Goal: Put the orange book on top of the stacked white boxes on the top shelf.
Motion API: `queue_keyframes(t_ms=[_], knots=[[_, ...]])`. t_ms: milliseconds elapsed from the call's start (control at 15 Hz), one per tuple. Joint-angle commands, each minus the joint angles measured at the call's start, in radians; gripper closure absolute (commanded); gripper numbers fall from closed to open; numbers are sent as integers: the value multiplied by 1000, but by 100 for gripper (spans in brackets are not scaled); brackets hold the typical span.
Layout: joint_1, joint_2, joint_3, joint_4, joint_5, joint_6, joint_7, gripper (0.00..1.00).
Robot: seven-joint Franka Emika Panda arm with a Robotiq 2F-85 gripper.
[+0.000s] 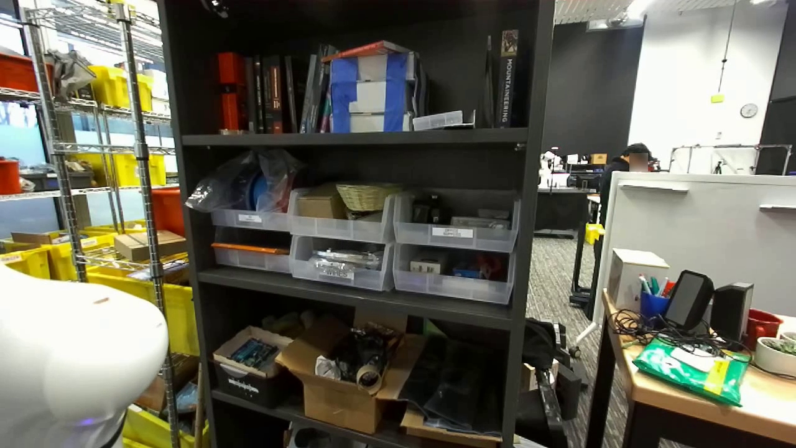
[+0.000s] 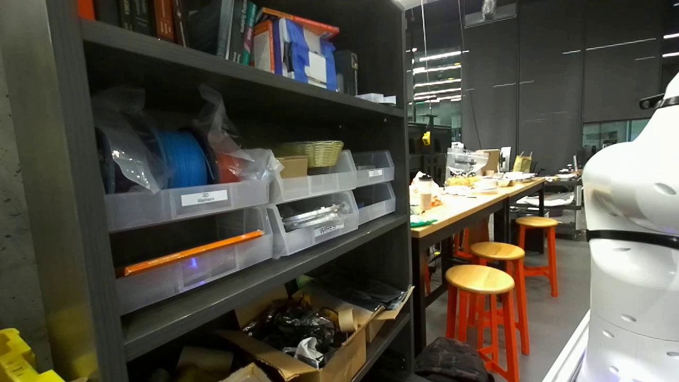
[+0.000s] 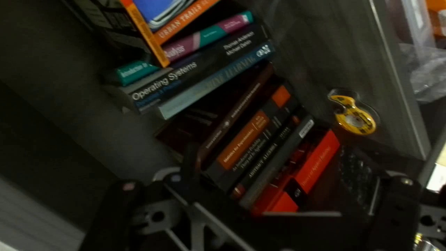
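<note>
One gripper (image 3: 292, 174) gapes wide, empty, presumably since the orange book (image 1: 368, 49) already tops the stacked white boxes (image 1: 371, 96) by the front edge of the top shelf (image 1: 354, 139).

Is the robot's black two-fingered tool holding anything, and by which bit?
Nothing, it seems: in the wrist view, the black two-fingered tool stands wide open. The thin, flat orange book lies atop the squarish white-and-blue box stack.
</note>
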Motion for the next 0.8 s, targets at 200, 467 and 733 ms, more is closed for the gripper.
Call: queue_keyframes(t_ms=[200,467,733], knots=[[48,-93,-25,-129,204,-177,81,0],[3,-125,-6,-328,203,-86,123,0],[-1,-125,-27,-507,237,25,214,0]])
